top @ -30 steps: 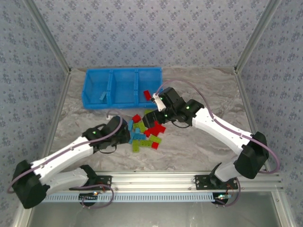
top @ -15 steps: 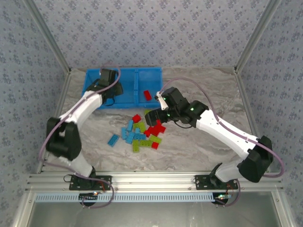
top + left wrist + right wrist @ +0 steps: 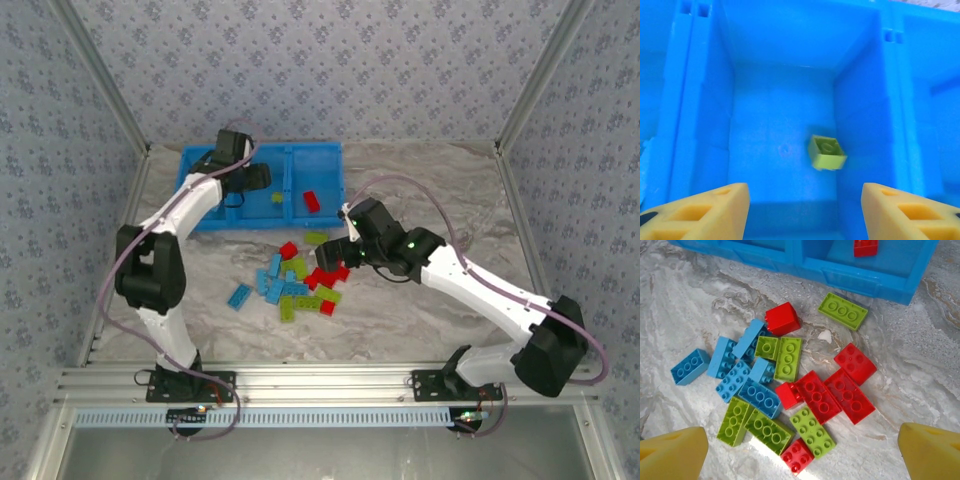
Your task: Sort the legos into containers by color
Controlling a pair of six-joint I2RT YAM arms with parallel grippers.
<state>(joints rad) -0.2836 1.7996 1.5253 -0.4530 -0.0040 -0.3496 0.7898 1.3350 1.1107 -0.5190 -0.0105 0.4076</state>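
Both arms have white, rounded shells and black joint housings. Along the left arm [image 3: 185, 212] and the right arm [image 3: 470, 285] runs a thin grey-purple cable [image 3: 400, 180] in loose loops. A small green light [image 3: 408, 241] shines on the right arm. The fingers [image 3: 710, 212] are yellow, with moulded recesses.

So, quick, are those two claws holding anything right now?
Left gripper: jaws open, holding nothing; a green brick is in the bin below.
Right gripper: jaws open, holding nothing, over the loose bricks.
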